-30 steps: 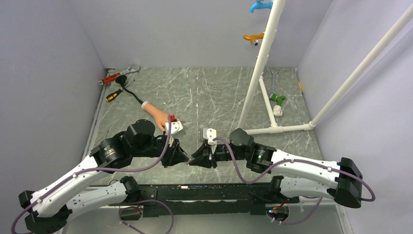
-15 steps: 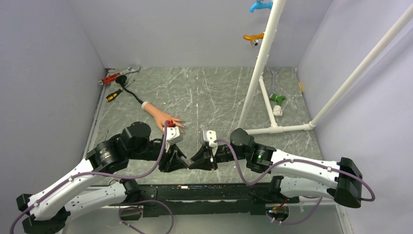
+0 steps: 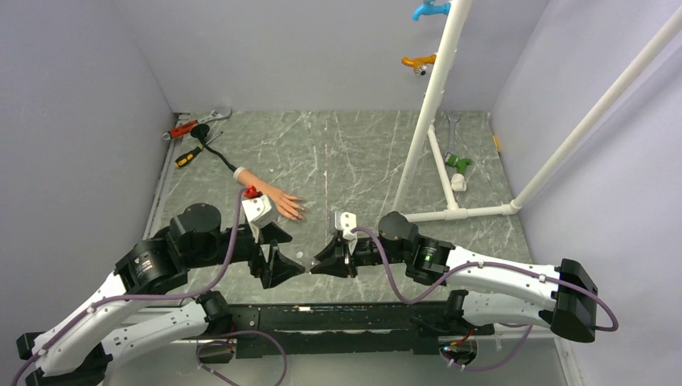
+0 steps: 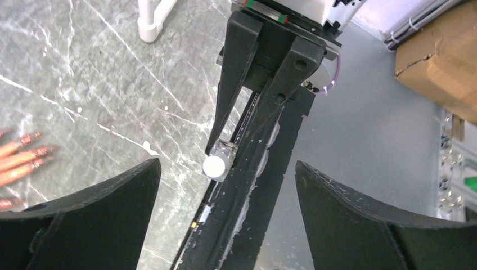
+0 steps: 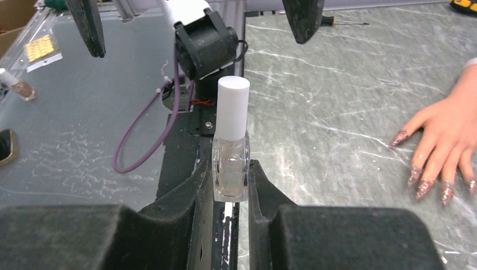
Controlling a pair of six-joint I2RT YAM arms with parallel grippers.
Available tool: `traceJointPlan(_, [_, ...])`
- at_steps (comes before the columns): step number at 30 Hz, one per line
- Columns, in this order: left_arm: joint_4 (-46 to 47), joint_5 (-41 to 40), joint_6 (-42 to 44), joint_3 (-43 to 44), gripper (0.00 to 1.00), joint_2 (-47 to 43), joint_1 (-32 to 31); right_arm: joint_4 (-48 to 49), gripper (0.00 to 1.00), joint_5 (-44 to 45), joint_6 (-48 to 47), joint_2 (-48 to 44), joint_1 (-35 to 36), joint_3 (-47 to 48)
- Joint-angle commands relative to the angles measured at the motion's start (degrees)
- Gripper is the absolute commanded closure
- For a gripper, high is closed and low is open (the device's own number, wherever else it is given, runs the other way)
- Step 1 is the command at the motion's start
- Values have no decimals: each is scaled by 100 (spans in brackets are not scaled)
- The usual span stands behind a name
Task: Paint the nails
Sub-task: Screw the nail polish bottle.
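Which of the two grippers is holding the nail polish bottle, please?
The right gripper: its jaws are shut on the clear, white-capped bottle, while the left gripper faces it open and empty.

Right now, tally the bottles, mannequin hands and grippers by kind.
Bottles: 2 (clear white-capped bottle in the right gripper; small bottle at the right wrist view's left edge)
Mannequin hand: 1
Grippers: 2 (left gripper open)
Total: 5

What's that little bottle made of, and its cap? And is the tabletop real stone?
Bottle: clear, glossy, see-through walls; likely glass, though clear plastic is possible. Cap: smooth matte white, probably plastic. Tabletop: grey with white veins like marble; whether stone or a printed sheet cannot be told.
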Motion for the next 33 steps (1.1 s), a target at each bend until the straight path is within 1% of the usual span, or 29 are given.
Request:
traceJointPlan(1, [-254, -464, -603, 84, 12, 217, -28, 100, 100, 641, -50, -14, -4, 184])
traceJointPlan(5, [-217, -611, -877, 65, 18, 234, -32, -57, 100, 880, -65, 94, -7, 276])
traceJointPlan(13, [-271, -634, -1088, 170, 30, 486, -28, -54, 100, 938, -68, 101, -11, 281])
traceJointPlan(20, [-234, -688, -1215, 107, 32, 695, -30, -53, 100, 956, -68, 85, -6, 268])
traceJointPlan(28, [-117, -580, -1318, 50, 42, 831, -33, -64, 100, 956, -68, 39, -11, 246])
traceJointPlan(33, [-18, -557, -1340, -78, 44, 880, -28, -55, 100, 958, -68, 0, -6, 228])
